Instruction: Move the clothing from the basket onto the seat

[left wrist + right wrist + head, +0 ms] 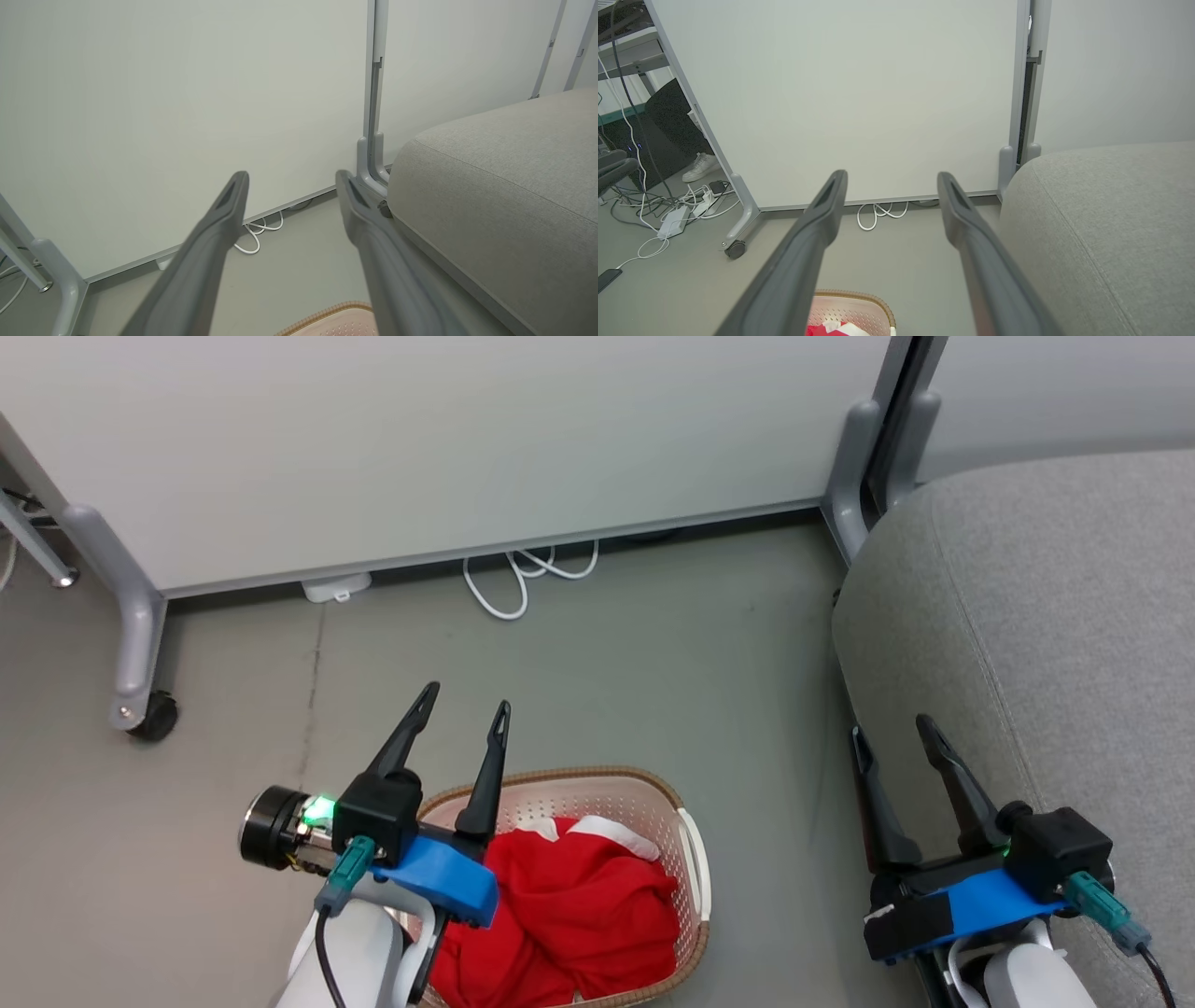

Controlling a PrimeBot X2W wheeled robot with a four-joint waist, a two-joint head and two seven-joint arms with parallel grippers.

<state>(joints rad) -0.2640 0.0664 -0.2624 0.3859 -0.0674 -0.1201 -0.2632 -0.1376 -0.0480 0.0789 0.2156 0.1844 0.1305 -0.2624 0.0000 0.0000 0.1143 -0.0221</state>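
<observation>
The red clothing (569,915) with white trim lies bunched inside the cream basket (695,859), which stands on the floor at the bottom centre of the head view. My left gripper (467,700) hovers open above the basket's left rim, fingers pointing toward the wall. The grey seat (1046,616) fills the right side. My right gripper (892,728) is open at the seat's front-left edge, holding nothing. In the left wrist view the basket rim (327,315) peeks in at the bottom, with the seat (504,186) to the right. The right wrist view catches the basket (854,308) and a bit of clothing (826,330).
A white partition panel (420,448) on grey wheeled legs (140,691) stands behind the basket, with a white cable (523,579) looped at its base. In the right wrist view, cables and a power strip (672,219) lie far left, beside a person's white shoe (700,167).
</observation>
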